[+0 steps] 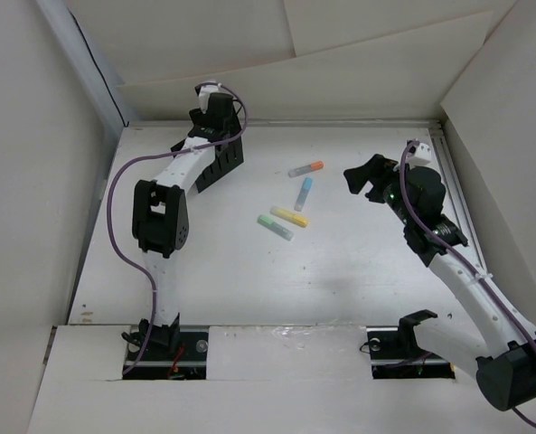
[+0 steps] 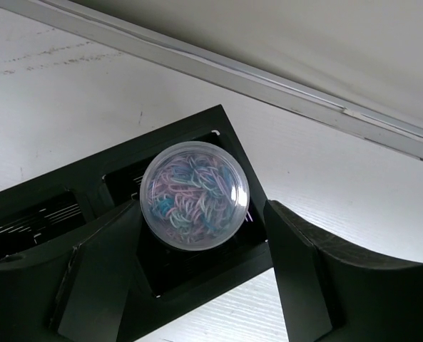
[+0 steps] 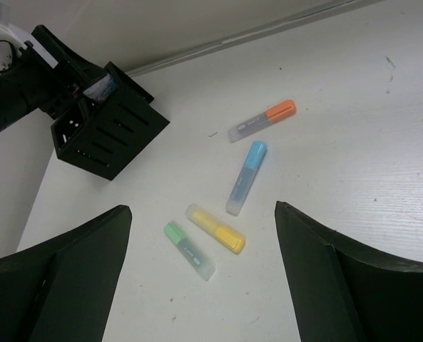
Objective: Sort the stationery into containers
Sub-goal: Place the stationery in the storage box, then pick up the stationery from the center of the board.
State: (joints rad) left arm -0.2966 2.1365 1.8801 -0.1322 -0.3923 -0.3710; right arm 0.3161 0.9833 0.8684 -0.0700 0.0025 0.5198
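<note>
**Clear plastic tub at the black organiser, far-left corner**

Clear and round, the small tub [image 2: 195,196] is packed with pale blue, pink and purple strands. It sits at the top of one compartment of the black organiser [image 1: 222,163]. The organiser stands near the far-left corner of the table [image 1: 358,271], just short of the far edge. The left gripper [image 2: 200,210] hangs right above it with its fingers spread. One finger [image 2: 97,285] is level with the tub's left side, and a gap shows between the tub and the other finger.

Four markers lie loose around the middle of the tabletop, toward the far edge. The grey marker with the orange tip [image 1: 305,168] is farthest, and the light blue marker [image 1: 304,193] is just nearer. The yellow marker [image 1: 289,217] and pale green marker [image 1: 275,226] lie side by side, nearest the arms. The right gripper [image 1: 365,174] hovers toward the right edge, spread wide and holding nothing.
</note>
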